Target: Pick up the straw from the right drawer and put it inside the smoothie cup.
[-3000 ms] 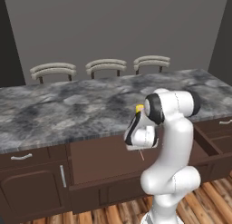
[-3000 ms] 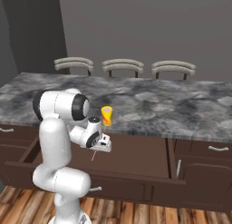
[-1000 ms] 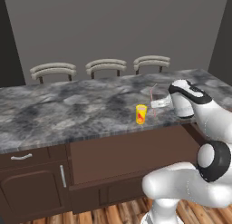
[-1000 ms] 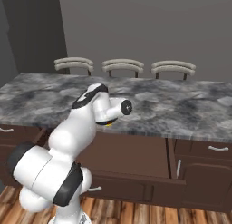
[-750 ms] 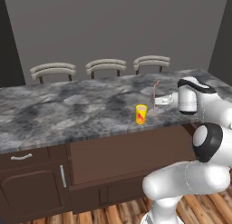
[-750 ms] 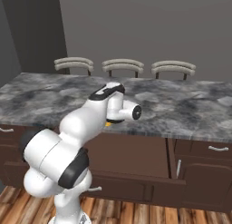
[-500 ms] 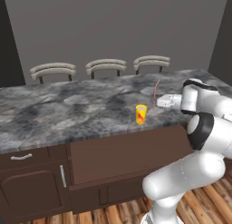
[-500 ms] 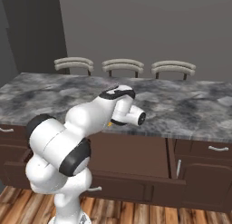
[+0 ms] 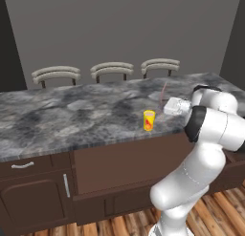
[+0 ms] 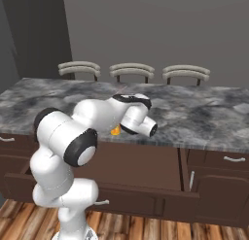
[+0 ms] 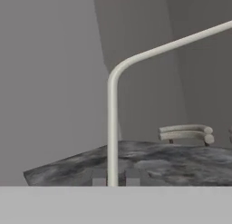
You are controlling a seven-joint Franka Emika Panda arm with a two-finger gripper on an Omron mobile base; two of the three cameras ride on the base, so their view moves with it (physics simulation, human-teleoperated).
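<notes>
The smoothie cup (image 9: 149, 120) is small and yellow with a red-orange patch, and it stands near the front edge of the marble counter (image 9: 72, 115). Just right of it, at counter height, my gripper (image 9: 164, 109) is shut on the straw (image 9: 163, 92), which rises thin and pale above the hand. In the hand view the straw (image 11: 112, 123) stands up from between the fingertips (image 11: 99, 177) and bends off to the upper right. From the right base my arm covers most of the cup (image 10: 115, 131). The right drawer (image 10: 146, 168) stands pulled out below the counter.
Three pale-backed chairs (image 9: 111, 68) stand behind the counter. The open drawer's front (image 10: 97, 197) juts toward my base. Closed dark cabinets (image 9: 33, 197) sit to the left, and a small drawer with a pale handle (image 10: 235, 159) is at the right.
Three seconds ago the hand hung low over the open drawer with the straw; now it is up beside the cup. Over the last second the arm's links swung round while the hand barely shifted.
</notes>
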